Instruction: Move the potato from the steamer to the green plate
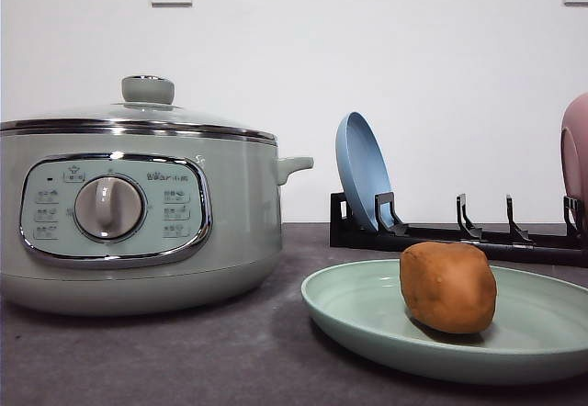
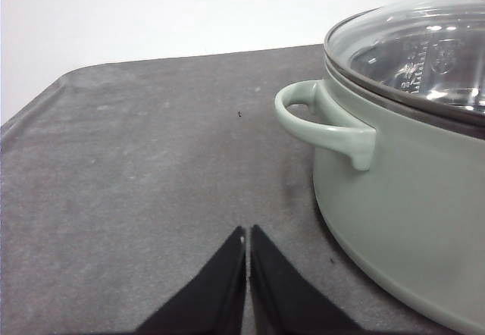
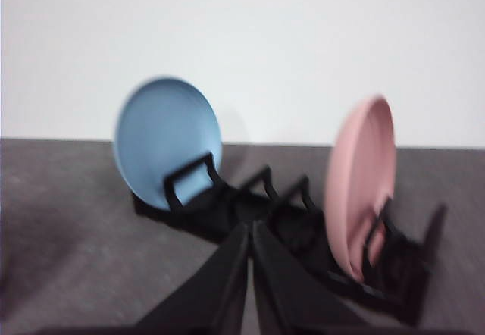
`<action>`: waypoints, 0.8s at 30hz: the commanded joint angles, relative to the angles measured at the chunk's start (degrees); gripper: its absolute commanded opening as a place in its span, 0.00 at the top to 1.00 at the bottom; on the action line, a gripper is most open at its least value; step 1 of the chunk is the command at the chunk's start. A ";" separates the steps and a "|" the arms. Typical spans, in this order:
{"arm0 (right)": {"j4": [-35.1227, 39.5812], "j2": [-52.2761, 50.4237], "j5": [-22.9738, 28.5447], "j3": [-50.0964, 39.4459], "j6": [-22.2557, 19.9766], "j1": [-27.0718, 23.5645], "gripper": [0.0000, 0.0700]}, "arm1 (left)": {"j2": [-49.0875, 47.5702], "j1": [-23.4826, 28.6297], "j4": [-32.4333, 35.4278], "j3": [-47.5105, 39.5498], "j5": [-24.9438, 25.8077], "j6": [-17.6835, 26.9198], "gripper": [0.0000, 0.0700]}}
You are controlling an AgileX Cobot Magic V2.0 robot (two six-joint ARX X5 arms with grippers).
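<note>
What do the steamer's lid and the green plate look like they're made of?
The lid looks like clear glass in a shiny metal rim: the pot's inside shows through it and it carries bright reflections. Its knob looks like pale green plastic, though that is uncertain. The green plate looks like matte plastic or melamine, with soft, dull highlights; ceramic can't be ruled out.

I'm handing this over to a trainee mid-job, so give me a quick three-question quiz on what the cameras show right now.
1. True or false: the potato lies on the green plate.
2. Multiple choice: the steamer lid is A) on the pot, B) on the table, C) held by a gripper.
3. Which plates stand in the rack?

Key:
1. True.
2. A; the left gripper and right gripper are both shut and empty.
3. The blue plate and the pink plate.
</note>
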 commanded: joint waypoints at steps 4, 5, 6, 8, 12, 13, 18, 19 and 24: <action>0.96 -4.22 1.30 -4.97 -0.53 -0.11 1.00 | -0.11 0.15 -0.46 -1.18 -0.13 -0.35 1.00; 0.98 -4.94 1.32 -6.05 -0.50 -0.11 1.00 | -0.11 0.15 -0.46 -1.18 -0.13 -0.35 1.00; 1.00 -5.57 1.35 -7.01 -0.50 -0.11 1.00 | -0.11 0.15 -0.46 -1.18 -0.13 -0.35 1.00; 0.94 -6.66 1.34 -8.83 -0.41 -0.11 1.00 | -0.11 0.15 -0.46 -1.18 -0.13 -0.35 1.00; 0.70 -8.28 1.35 -11.73 -0.20 -0.11 1.00 | -0.13 0.15 -0.46 -1.18 -0.13 -0.35 1.00; -0.48 -8.46 1.37 -11.86 -0.22 -0.11 1.00 | -0.13 0.15 -0.46 -1.18 -0.13 -0.35 1.00; -5.58 -8.46 1.35 -11.86 -0.24 -0.08 1.00 | -0.11 0.15 -0.46 -1.18 -0.13 -0.35 1.00; -6.50 -8.46 1.35 -11.86 -0.22 -0.04 1.00 | -0.13 0.15 -0.46 -1.18 -0.13 -0.35 1.00; -6.32 -8.44 1.41 -11.86 -0.46 -0.04 1.00 | -0.11 0.15 -0.46 -1.18 -0.13 -0.35 1.00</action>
